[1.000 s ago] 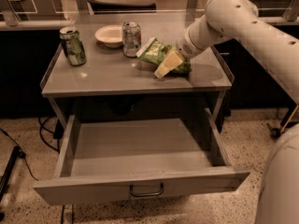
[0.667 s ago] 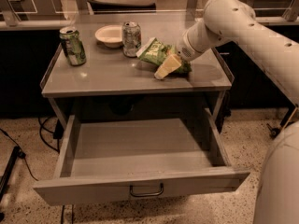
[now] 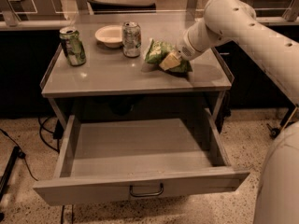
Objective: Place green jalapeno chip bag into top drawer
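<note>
The green jalapeno chip bag [image 3: 161, 53] lies crinkled on the grey table top [image 3: 117, 73], right of centre. My gripper [image 3: 170, 60] reaches in from the right on the white arm [image 3: 219, 22] and rests on the bag's right half, hiding part of it. The top drawer [image 3: 140, 153] is pulled fully open below the table and nothing lies in it. Its front panel with the small bar handle [image 3: 146, 191] faces the camera.
A green soda can [image 3: 73, 46] stands at the table's left. A white bowl [image 3: 109, 35] and a silver can [image 3: 131, 39] stand at the back, just left of the bag. Cables [image 3: 44, 129] lie on the speckled floor at left.
My gripper has started closing on the bag. The bag has bunched up, its left end drawn in toward the gripper. The drawer has not moved.
</note>
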